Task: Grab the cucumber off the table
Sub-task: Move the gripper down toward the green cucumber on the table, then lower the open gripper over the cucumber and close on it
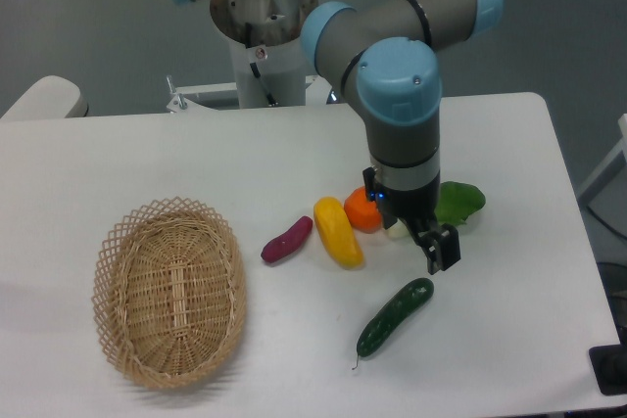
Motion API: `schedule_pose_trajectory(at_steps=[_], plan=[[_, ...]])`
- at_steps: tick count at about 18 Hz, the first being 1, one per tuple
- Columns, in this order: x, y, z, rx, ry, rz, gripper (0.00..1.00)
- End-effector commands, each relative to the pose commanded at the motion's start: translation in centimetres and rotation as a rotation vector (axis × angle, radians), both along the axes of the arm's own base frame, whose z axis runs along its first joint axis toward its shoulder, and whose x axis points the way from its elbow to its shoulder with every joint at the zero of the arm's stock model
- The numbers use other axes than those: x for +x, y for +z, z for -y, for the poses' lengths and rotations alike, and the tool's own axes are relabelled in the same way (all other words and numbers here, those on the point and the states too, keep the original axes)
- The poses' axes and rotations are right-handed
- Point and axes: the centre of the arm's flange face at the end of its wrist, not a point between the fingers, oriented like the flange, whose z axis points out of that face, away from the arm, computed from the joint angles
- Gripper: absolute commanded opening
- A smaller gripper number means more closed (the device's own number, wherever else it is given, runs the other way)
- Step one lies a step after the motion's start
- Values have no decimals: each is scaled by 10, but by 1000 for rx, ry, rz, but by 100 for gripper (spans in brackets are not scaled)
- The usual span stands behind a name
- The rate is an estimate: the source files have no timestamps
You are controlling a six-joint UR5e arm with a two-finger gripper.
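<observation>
The cucumber (394,316) is long, dark green and bumpy. It lies diagonally on the white table (509,340) near the front, with its thin stem tip pointing to the lower left. My gripper (434,247) hangs high above the cucumber's upper right end, pointing down, apart from it. Its dark fingers (444,250) look open, with nothing between them. The arm's wrist hides part of what lies behind it.
A yellow pepper (337,232), an orange fruit (362,210) and a short purple piece (286,239) lie left of the gripper. A light-green leafy vegetable (458,202) sits right behind it. A wicker basket (169,290) stands at the front left. The robot base (263,26) is at the back.
</observation>
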Motion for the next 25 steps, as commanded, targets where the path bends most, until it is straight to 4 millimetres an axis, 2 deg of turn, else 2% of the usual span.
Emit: schedule_pose_trajectory(at_steps=[5,10,13,18,22,25], plan=[[0,-1,-2,1,0,-2,100],[9,-21,-5,16,41,47,100],[14,-33,-7,80,132,86,100],[19,-49,-23,111,275,112,100],[22,-62,-39,118,259,97,100],[22,-76,-42,100,262,106,100]])
